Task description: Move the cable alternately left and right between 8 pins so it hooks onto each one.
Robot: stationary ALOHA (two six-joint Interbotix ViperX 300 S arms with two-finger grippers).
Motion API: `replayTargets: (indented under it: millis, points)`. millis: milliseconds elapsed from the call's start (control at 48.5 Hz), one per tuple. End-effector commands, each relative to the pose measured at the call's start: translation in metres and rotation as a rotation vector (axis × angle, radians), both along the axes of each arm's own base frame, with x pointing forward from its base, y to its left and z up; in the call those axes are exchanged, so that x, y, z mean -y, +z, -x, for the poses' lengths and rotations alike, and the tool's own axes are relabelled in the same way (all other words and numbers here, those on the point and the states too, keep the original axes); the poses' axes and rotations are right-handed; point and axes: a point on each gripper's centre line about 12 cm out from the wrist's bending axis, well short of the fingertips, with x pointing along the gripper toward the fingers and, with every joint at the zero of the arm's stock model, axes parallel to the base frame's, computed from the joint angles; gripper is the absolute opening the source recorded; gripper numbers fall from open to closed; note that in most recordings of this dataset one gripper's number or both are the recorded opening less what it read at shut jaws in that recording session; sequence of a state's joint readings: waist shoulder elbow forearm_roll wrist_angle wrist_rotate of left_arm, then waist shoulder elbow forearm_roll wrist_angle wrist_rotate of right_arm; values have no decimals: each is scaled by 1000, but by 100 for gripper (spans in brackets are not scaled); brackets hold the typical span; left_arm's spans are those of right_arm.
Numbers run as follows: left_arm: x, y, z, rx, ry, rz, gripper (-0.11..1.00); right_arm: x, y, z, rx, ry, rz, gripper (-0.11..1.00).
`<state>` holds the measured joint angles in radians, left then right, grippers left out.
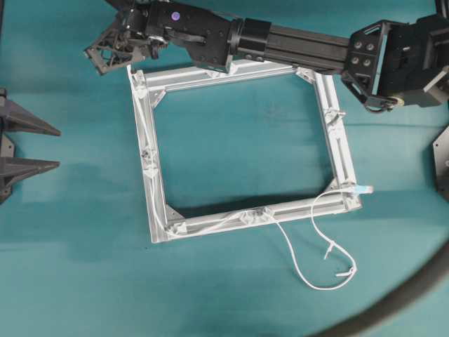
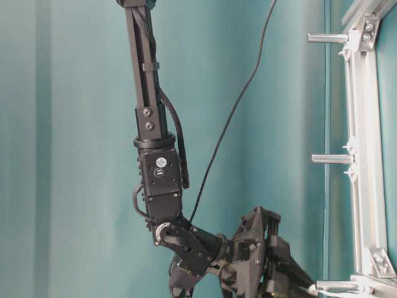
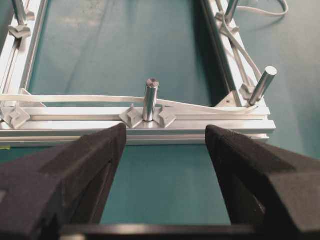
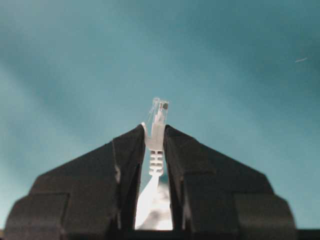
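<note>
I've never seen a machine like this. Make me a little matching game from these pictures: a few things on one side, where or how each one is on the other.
Things:
1. left pincer
2. right pincer
3. cable plug
4. aluminium frame

States:
A. lying flat on the teal table
B. wide open, holding nothing
C. poking out between two black fingertips
D. shut on the white cable

Pairs: 1-B, 2-D, 3-C, 4-A

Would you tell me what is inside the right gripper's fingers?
The cable's plug is pinched between the right gripper's fingers, its clear tip poking out. The flat white cable runs back between them; where it goes afterwards is hidden.
</note>
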<state>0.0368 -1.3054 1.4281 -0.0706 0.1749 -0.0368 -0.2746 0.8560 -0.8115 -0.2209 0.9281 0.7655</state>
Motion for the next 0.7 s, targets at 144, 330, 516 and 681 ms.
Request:
replayTargets:
  millis: [144,330,516,681]
  points:
    - [0,5,-2,12,-2,-1,74,3,30,3,39,-44,51,16]
    - [0,5,-1,9,-2,0,74,1,34,4,46,-47,48,16]
    - [0,5,-1,9,-2,0,74,-11,34,7,45,-51,36,16]
    - [0,5,-1,11,-2,-1,74,-20,26,17,66,-100,19,16]
